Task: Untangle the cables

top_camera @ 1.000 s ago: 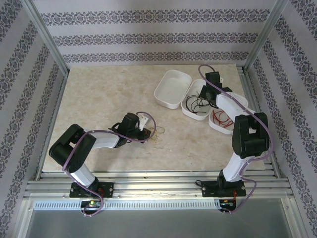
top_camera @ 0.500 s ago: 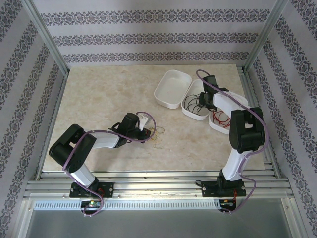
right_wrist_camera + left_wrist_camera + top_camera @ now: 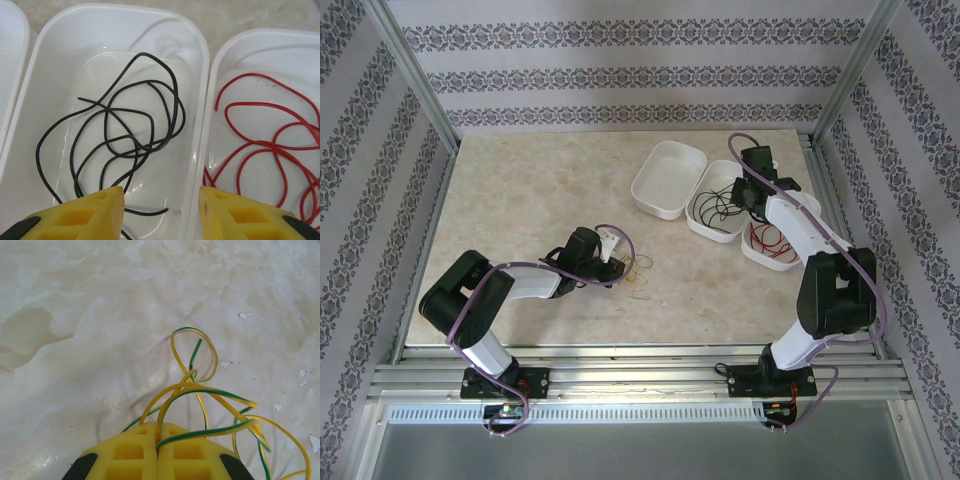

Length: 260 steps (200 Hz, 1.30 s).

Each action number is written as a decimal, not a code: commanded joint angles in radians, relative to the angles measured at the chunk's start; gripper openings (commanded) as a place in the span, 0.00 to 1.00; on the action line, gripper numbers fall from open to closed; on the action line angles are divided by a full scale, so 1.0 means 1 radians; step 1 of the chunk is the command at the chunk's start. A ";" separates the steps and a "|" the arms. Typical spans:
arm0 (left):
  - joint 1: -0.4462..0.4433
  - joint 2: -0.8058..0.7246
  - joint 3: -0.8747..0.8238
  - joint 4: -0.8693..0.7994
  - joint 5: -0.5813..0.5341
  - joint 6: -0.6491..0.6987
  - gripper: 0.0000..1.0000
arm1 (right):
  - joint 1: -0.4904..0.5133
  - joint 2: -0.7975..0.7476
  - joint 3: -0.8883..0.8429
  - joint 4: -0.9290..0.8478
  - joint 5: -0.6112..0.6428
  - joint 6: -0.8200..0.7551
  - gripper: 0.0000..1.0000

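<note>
Left gripper (image 3: 159, 436) is pressed shut on the yellow-green cable (image 3: 216, 360) at the bottom of my left wrist view, its loops spilling up and right over the table (image 3: 75, 300). That's the worry: those loops cross just above my fingertips, so a hard pull on one strand could cinch them into a knot, or the thin wire could slip out of the pinch. Over on the other side, my right gripper (image 3: 161, 200) hangs spread wide, straddling the wall between the middle tray (image 3: 204, 70), which holds the black cable (image 3: 175, 107), and the right tray (image 3: 300, 37) with the red cable (image 3: 250, 104). Drop straight down here and I'd strike that rim, shove both trays, or hook a sorted coil out again.
</note>
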 commanded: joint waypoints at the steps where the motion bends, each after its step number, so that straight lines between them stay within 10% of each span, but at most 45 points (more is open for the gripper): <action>1: 0.014 -0.003 0.003 0.024 0.013 -0.009 0.01 | -0.011 -0.057 -0.017 -0.026 0.031 -0.013 0.44; 98: 0.014 -0.046 0.009 0.026 0.011 -0.040 0.00 | 0.019 -0.320 -0.167 0.121 -0.254 -0.049 0.48; 156: 0.014 -0.064 0.008 0.023 0.013 -0.066 0.23 | 0.271 -0.385 -0.305 0.103 -0.228 0.004 0.47; 260: 0.018 -0.114 -0.006 -0.103 -0.047 -0.059 0.27 | 0.627 -0.092 -0.240 -0.011 -0.220 0.110 0.40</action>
